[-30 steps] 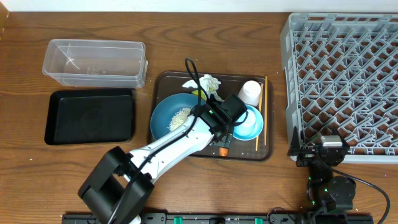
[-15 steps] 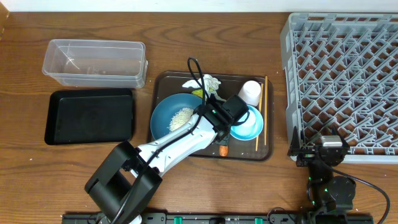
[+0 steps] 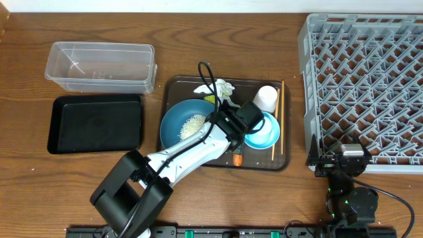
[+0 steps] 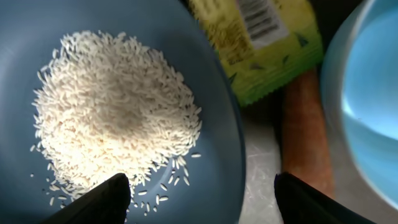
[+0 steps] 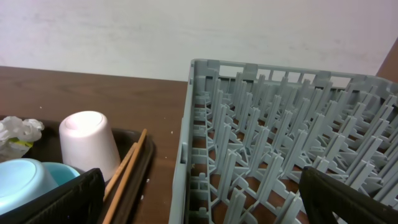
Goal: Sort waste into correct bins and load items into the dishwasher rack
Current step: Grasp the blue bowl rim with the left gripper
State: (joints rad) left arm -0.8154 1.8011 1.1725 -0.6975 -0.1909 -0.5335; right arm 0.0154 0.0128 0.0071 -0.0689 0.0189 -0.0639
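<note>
Left gripper (image 4: pixel 200 198): released, its two fingers spread wide and holding nothing. It is poised low over the rim of the blue dish (image 4: pixel 25 25).
Reason for pose: judged to be a lining-up stance for picking waste, with the jaws wide enough to straddle a small item. Which item is intended cannot be told.
Rice (image 4: pixel 115 118): a loose white heap in the dish, ahead of the left finger. The grains are dry and scattered at the edges.
Wrapper (image 4: pixel 261 43): ahead of the fingers and between them. It is green-yellow with a barcode showing and lies flat against the dish rim.
Carrot (image 4: pixel 305 137): just ahead of the right finger. It is a short orange piece lying on the brown tray (image 4: pixel 261 186), between the dish and the light-blue bowl (image 4: pixel 367 106).
Right gripper (image 5: pixel 202 202): unclenched and empty, parked at the near corner of the rack (image 5: pixel 261 155).
Cup (image 5: pixel 90 146): upside down, ahead and to the left of the right gripper.
Chopsticks (image 5: pixel 127 171): lying beside the cup, on the rack side.
Bins: the clear tub (image 3: pixel 99 66) and the black tray (image 3: pixel 96 123) sit well apart from both grippers.
</note>
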